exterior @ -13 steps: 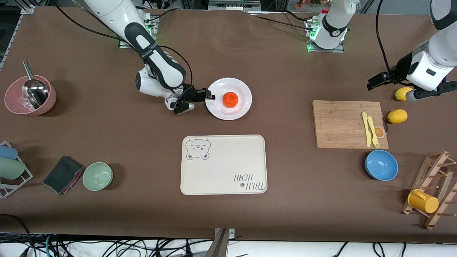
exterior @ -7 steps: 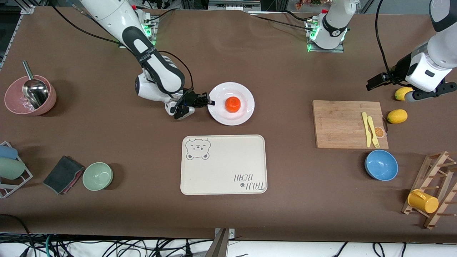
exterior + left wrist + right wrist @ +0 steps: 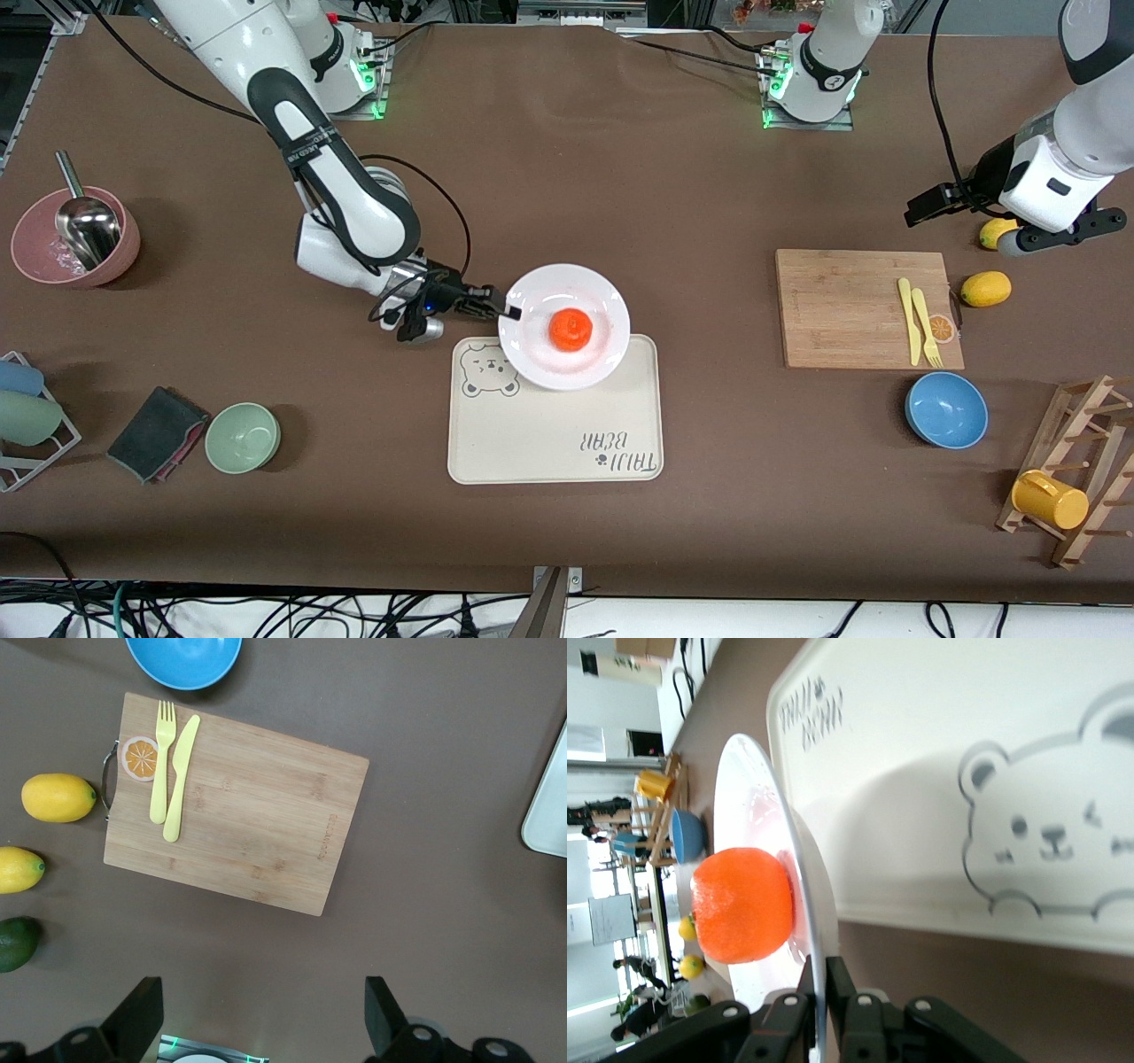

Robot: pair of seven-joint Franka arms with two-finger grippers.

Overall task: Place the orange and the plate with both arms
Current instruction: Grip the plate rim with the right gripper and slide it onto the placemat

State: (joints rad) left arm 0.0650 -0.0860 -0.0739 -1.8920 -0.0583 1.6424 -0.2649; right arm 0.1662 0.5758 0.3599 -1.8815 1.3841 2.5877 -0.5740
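The orange (image 3: 570, 329) sits in the middle of the white plate (image 3: 532, 350). My right gripper (image 3: 508, 311) is shut on the plate's rim and holds the plate in the air over the bear-print end of the cream tray (image 3: 549, 443). In the right wrist view the plate's rim (image 3: 799, 868) runs edge-on between the fingers (image 3: 837, 979), with the orange (image 3: 741, 904) on it and the tray's bear print (image 3: 1050, 837) below. My left gripper (image 3: 1059, 232) is open and empty, up over the table by the lemons; its fingers (image 3: 137, 1014) stand wide apart.
A wooden cutting board (image 3: 864, 306) with a yellow fork and knife (image 3: 920, 321) lies toward the left arm's end. Two lemons (image 3: 985, 288) lie beside it, a blue bowl (image 3: 945, 409) nearer the camera. A green bowl (image 3: 242, 436), dark cloth (image 3: 157, 432) and pink bowl with scoop (image 3: 75, 235) lie toward the right arm's end.
My right gripper has carried the plate with the orange toward the front camera, from bare table to over the tray's bear-print end. The left arm has barely moved.
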